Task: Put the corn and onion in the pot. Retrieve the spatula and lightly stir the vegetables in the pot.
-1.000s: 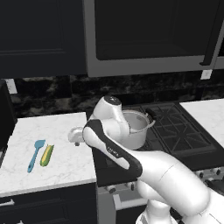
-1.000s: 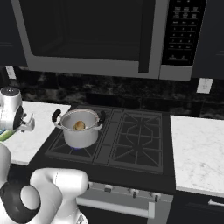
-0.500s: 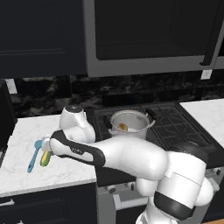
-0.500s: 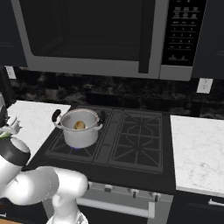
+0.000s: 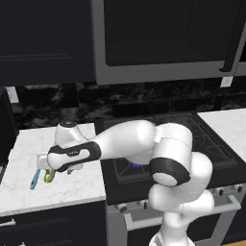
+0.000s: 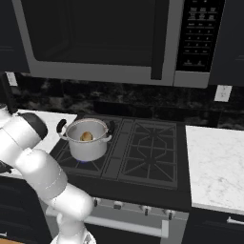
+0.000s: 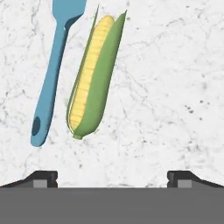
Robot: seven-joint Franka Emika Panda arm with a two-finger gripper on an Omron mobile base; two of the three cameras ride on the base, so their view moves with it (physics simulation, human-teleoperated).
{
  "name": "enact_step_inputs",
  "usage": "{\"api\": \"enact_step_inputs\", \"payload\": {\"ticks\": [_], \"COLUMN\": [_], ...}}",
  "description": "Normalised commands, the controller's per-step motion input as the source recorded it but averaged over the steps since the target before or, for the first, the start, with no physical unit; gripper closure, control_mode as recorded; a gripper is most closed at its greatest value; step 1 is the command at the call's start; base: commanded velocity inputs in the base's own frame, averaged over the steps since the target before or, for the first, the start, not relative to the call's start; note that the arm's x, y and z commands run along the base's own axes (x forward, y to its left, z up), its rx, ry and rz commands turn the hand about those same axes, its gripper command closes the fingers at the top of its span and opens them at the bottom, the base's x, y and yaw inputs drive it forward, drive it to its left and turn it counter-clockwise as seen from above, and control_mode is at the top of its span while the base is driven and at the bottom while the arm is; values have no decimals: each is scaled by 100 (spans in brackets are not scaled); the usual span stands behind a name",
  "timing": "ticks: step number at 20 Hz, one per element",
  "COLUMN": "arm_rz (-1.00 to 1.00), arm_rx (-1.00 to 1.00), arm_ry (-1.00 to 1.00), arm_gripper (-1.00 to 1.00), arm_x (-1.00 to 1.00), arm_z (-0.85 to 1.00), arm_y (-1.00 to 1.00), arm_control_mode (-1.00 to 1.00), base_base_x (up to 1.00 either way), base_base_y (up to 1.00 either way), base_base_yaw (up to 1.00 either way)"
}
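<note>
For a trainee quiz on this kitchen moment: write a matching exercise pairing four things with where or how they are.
Things:
1. onion
2. corn
3. spatula
4. gripper

States:
A. lying on the marble counter, husk partly open
B. inside the pot on the stove
C. jaws wide apart above the counter, holding nothing
D. flat on the counter beside the cob

Pairs: 1-B, 2-A, 3-D, 4-C

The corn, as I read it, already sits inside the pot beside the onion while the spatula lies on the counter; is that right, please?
Not quite: the corn lies on the counter beside the spatula, as the hand view shows. Only the onion sits in the pot.
</note>
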Motion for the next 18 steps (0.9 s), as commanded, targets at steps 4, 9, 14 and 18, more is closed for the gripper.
{"api": "enact_step_inputs", "payload": {"ticks": [4,9,14,18], "arm_rz": [-4,-9,-14,-18], "arm_rx": [0,-2,-2,0], "arm_ry": [1,0,0,0], "arm_gripper": [-100,-100,-100,-100], "arm_x": [25,13,18,30], "arm_z": [-36,-5,-1,11], "arm_y": [27,29,27,7], "arm_control_mode": [-100,-100,-100,-100], "base_base_x": [0,0,0,0], "base_base_y": [0,0,0,0], "base_base_yaw": [0,0,0,0]}}
